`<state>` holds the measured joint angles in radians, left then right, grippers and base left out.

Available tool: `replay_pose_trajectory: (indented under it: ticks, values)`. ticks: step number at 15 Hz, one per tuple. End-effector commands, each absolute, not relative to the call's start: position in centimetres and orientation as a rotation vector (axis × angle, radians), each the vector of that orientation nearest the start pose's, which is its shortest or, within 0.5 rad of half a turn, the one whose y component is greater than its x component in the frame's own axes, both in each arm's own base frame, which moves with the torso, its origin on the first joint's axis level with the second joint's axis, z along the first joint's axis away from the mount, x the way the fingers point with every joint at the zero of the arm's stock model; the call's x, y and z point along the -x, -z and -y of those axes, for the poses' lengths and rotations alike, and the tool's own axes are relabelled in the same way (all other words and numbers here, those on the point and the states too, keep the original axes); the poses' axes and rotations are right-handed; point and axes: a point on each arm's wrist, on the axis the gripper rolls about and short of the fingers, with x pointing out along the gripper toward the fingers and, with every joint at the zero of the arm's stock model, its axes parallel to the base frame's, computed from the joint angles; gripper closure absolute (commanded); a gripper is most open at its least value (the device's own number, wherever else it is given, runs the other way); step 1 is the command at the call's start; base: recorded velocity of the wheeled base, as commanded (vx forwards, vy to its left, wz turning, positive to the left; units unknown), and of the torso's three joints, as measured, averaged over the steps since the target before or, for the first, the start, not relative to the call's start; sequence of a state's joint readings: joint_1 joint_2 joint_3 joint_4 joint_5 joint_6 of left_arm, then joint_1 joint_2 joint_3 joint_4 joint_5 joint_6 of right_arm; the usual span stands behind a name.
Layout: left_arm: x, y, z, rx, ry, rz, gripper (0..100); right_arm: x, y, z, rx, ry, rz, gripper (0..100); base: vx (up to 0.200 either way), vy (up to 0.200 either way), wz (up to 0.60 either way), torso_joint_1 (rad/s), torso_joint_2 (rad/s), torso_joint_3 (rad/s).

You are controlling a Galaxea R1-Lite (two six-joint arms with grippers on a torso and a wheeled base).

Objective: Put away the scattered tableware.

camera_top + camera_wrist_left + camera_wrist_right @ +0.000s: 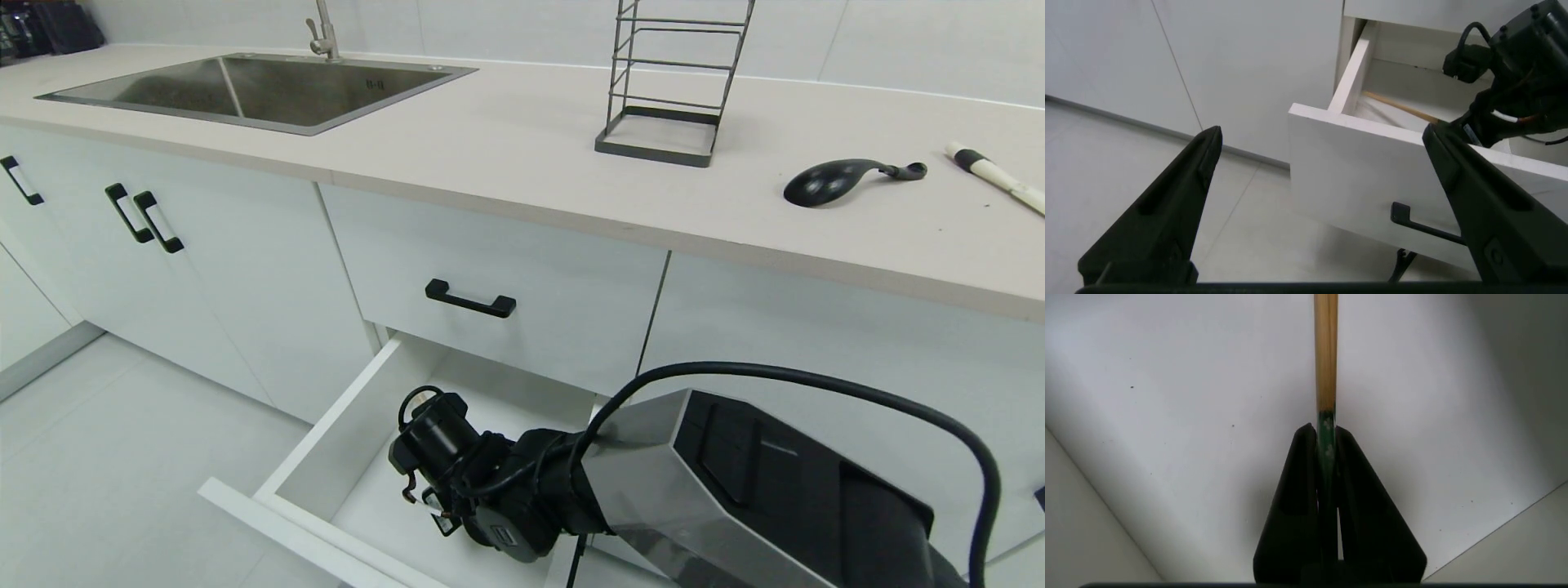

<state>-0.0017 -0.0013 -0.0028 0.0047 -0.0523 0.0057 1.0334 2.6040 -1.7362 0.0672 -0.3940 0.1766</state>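
Right gripper (1325, 431) clamped on 1 thin wooden chopstick with green end (1325, 351), inside the open white lower drawer (325, 425). Left gripper (1321, 135) spread wide, holding nothing, outside the drawer front. Black curved-handle spoon (824, 181) lies on the beige countertop (506, 155).

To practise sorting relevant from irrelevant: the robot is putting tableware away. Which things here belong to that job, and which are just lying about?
Job: wooden chopstick, gripped in the right tool; open drawer; black spoon; pale utensil near it.
Lying about: sink; wire rack.
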Motion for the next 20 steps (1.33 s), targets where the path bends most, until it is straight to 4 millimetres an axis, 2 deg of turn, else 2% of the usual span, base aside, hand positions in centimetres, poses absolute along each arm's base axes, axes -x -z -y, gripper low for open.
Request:
replay_pose_trajectory:
  ticks: [1, 6, 7, 12, 14, 15, 17, 20]
  values:
    - [2.3, -7.6, 0.1, -0.006, 0.054, -0.001, 0, -25.9, 1.5, -41.8, 0.454, -0.521, -0.757, 100, 0.000, 0.000, 0.00, 0.000, 0.00, 0.000]
    - [2.3, -7.6, 0.1, -0.006, 0.054, -0.001, 0, -26.0, 1.8, -41.9, 0.463, -0.527, -0.756, 100, 0.000, 0.000, 0.00, 0.000, 0.00, 0.000]
    - [2.3, -7.5, 0.1, -0.006, 0.054, -0.003, 0, -26.0, 1.8, -41.9, 0.489, -0.538, -0.748, 0, 0.000, 0.000, 0.00, 0.000, 0.00, 0.000]
    - [2.3, -7.6, 0.1, -0.006, 0.054, -0.001, 0, -26.0, 1.5, -42.1, 0.496, -0.546, -0.738, 0, 0.000, 0.000, 0.00, 0.000, 0.00, 0.000]
    - [2.3, -7.6, 0.1, -0.006, 0.054, -0.001, 0, -25.1, -1.4, -42.3, 0.477, -0.568, -0.704, 0, 0.000, 0.000, 0.00, 0.000, 0.00, 0.000]
    - [2.3, -7.5, 0.1, -0.006, 0.054, -0.003, 0, -24.9, -2.1, -42.3, 0.474, -0.575, -0.699, 0, 0.000, 0.000, 0.00, 0.000, 0.00, 0.000]
    - [2.3, -7.6, 0.1, -0.006, 0.054, -0.001, 0, -22.3, -5.5, -42.9, 0.454, -0.635, -0.651, 0, 0.000, 0.000, 0.00, 0.000, 0.00, 0.000]
    - [2.3, -7.5, 0.1, -0.006, 0.054, -0.003, 0, -20.0, -9.1, -41.8, 0.433, -0.678, -0.618, 0, 0.000, 0.000, 0.00, 0.000, 0.00, 0.000]
